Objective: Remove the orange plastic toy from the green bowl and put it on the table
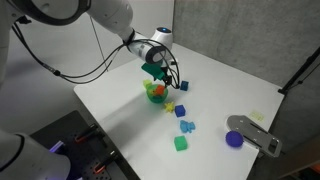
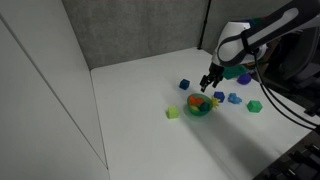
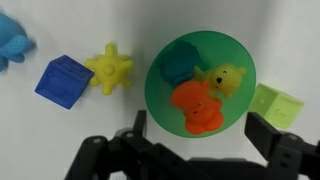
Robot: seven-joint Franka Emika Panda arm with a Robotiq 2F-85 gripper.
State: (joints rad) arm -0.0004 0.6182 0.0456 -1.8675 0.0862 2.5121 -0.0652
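Gripper [image 3: 195, 128] hangs directly over the green bowl [image 3: 205, 85]; jaws spread wide, 1 finger at each side of the bowl in wrist view, nothing gripped. The orange plastic toy [image 3: 195, 106] lies inside the bowl on the side nearest the gripper, touching a yellow bear-shaped toy [image 3: 226, 78]; a dark blue piece [image 3: 180, 65] sits at the far side; 3 items in the bowl in all.

Only wrist view shows the bowl's contents clearly; in an exterior view the bowl [image 2: 200, 106] shows just an orange patch [image 2: 194, 101] and some yellow. In both exterior views the gripper [image 1: 155, 72] stands well above the bowl [image 1: 155, 93]; the fingertips do not touch the rim.

Wrist view, outside the bowl on the table [image 3: 130, 25]: a light green cube [image 3: 275, 103] just beside the rim; a yellow spiky toy [image 3: 108, 68] near the opposite side; a blue cube [image 3: 63, 80] touching or nearly touching it; a blue shape [image 3: 12, 40] cut off at the edge.

Exterior views add what the wrist misses; a green block [image 1: 181, 144] and a purple ball [image 1: 234, 139] well apart from the bowl, with a grey object [image 1: 258, 135] beside the ball.
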